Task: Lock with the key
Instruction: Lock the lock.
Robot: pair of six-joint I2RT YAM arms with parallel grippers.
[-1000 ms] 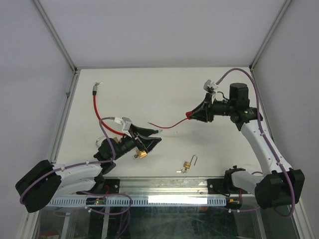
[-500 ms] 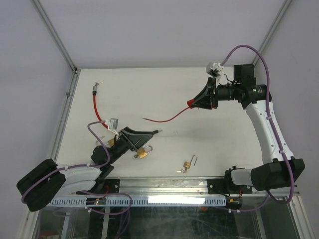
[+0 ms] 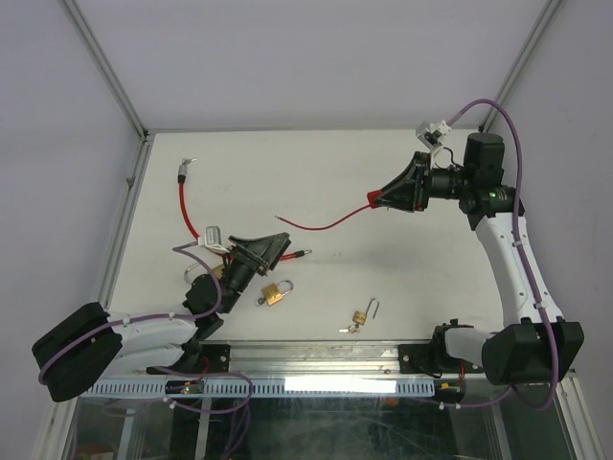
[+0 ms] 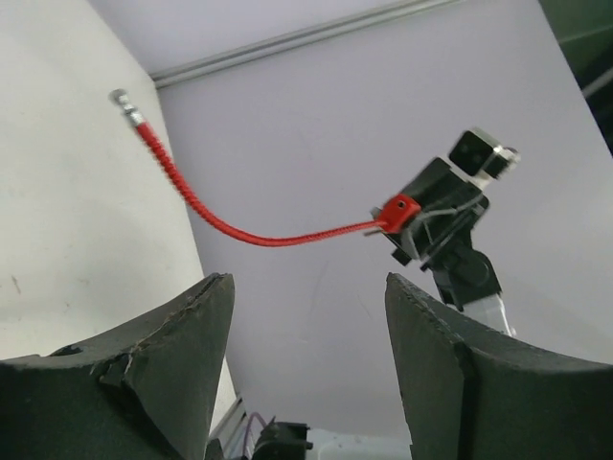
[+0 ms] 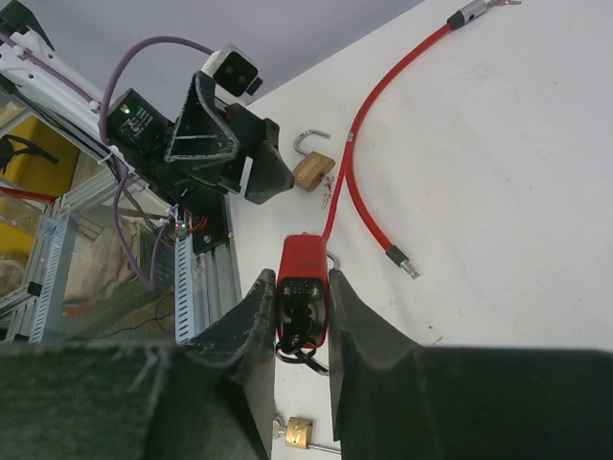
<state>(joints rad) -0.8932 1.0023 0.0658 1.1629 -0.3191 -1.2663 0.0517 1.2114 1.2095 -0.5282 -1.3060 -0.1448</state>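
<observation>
Nearest the arm bases, a small brass padlock (image 3: 362, 314) lies on the surface (image 3: 316, 163). The bits of metal beside it may be a key, but they are too small to tell. To its left an open-shackled brass padlock (image 3: 276, 292) lies close by the left claw (image 3: 280, 249). That claw is released, its fingers apart with nothing between them, and it points across toward the other arm. A thick red cable (image 3: 182, 196) lies along the left side of the surface, one end near that claw. Farther out, a thin red cable (image 3: 326, 226) runs from a free end over the middle of the surface to the red lock body (image 5: 303, 268). The right claw (image 3: 381, 199) is clenched on that body, up off the surface at the far right.

By my reading, this is the presenting step — the lock is raised and turned toward the empty claw, but no key is in hand or in the lock as far as can be seen. The next move calls for the left claw to take the thin red cable near its free end. It would then pinch the cable there and line it up with the lock — while the right claw holds the lock body steady.
</observation>
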